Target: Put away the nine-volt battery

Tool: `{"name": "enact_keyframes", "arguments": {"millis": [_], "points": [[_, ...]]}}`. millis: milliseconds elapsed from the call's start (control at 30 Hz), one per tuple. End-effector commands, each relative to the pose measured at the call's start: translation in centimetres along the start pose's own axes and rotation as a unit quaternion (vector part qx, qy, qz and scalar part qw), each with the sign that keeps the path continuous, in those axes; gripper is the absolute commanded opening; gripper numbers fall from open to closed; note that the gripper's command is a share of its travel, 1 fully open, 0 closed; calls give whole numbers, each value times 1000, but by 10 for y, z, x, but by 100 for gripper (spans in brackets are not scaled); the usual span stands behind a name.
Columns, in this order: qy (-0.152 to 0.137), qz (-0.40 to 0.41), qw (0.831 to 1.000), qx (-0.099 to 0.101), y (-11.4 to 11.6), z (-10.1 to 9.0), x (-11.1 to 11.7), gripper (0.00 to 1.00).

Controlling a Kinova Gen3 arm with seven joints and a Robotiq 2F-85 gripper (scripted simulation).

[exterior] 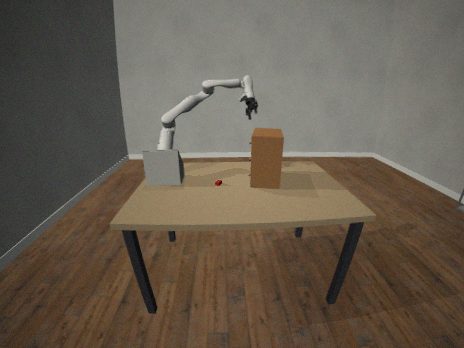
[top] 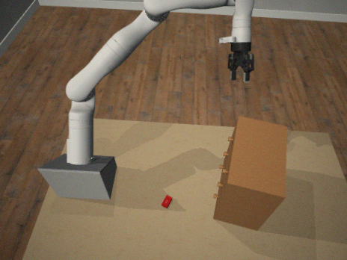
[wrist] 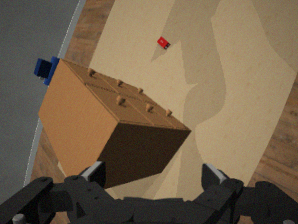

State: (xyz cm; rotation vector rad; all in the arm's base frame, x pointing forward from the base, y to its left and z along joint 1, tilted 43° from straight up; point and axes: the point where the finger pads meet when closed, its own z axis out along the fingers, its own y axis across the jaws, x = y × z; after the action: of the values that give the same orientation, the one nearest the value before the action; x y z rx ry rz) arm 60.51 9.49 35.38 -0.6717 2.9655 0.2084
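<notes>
Jaws spread, nothing between; gripper (top: 240, 75) (exterior: 251, 111) (wrist: 153, 173) above chest (top: 258, 161) (exterior: 266, 159) (wrist: 80, 122) height. Red battery (top: 167, 202) (exterior: 218, 183) (wrist: 163, 42) on table (top: 131, 235) (exterior: 240, 207) (wrist: 250, 100), left of chest, well apart. Drawers look pushed in.

My gripper (top: 240, 76) (exterior: 253, 114) (wrist: 153, 173) hangs wide open, pointing downward, high above the table's far edge; my arm (top: 119, 48) (exterior: 186, 106) arches up.
</notes>
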Motion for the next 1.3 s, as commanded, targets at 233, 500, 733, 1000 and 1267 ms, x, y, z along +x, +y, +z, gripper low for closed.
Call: {"name": "enact_keyframes", "arguments": {"millis": [233, 500, 733, 1000, 1267], "points": [[-1, 16, 1000, -19, -5, 0, 1, 100], [-2, 27, 999, -38, -5, -1, 1, 100], [-3, 38, 998, -57, -6, -2, 1, 100], [-4, 50, 996, -75, -6, -2, 1, 100], [-5, 61, 994, -93, -6, -2, 1, 100]]}}
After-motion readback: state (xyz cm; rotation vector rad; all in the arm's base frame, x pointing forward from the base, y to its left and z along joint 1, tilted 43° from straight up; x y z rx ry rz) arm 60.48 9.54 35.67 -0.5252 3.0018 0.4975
